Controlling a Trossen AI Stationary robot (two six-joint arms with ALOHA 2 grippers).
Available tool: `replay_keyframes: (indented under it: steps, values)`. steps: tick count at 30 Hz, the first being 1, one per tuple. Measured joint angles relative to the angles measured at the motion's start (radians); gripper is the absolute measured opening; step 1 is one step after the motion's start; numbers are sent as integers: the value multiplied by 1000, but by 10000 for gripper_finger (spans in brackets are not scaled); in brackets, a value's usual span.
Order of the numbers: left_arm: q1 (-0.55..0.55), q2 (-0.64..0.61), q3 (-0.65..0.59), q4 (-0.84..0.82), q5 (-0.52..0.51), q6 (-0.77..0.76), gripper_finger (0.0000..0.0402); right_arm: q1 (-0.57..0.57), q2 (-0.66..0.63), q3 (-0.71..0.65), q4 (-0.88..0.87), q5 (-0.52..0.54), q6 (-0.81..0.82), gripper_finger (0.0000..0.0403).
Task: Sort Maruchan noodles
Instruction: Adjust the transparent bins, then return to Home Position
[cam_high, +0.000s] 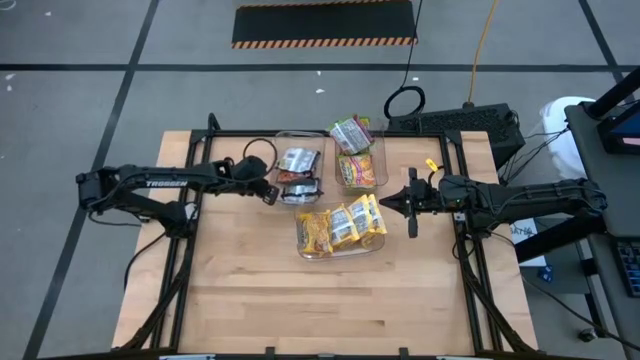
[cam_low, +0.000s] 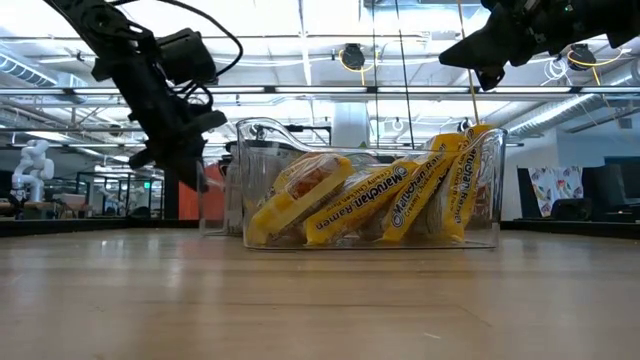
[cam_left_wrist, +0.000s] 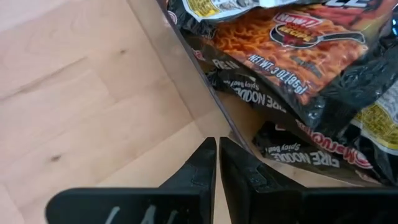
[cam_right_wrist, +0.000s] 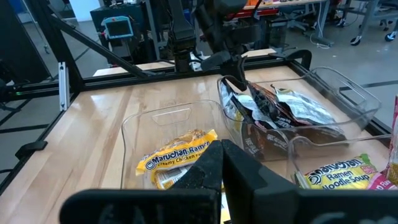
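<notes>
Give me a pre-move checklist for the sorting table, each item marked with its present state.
1. Left gripper empty and closed, beside the bin of dark packets: ok.
2. Right gripper shut, holding nothing, next to the bin of yellow packets: ok.
3. Yellow packets all inside their bin: ok.
4. Green and orange packets share the third bin: cannot tell if that grouping is intended.
5. Loose packets left on the table: none seen, ok.

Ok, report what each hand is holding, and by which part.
Nothing is held. The left hand is shut and empty beside the bin of dark packets; the right hand is shut and empty above the table.
</notes>
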Motion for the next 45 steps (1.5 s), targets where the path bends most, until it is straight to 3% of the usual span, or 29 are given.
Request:
replay_keyframes:
  steps: [13,22,28,34,40,45]
  values:
    - [0,1,0,107,-1,-4,26,0,0,0,0,0,0,0]
    - [-21,-75,0,23,70,-9,26,0,-10,0,-17,0,0,0]
    - [-108,-198,0,-77,139,-55,26,0,-57,0,-137,0,36,0]
    - [-266,-220,0,-112,158,-149,26,0,-68,0,-293,0,144,0]
    - [-385,-230,0,-105,143,-162,26,0,-78,0,-299,1,108,0]
    - [-448,-295,0,-110,72,-117,26,0,-131,0,-301,1,61,0]
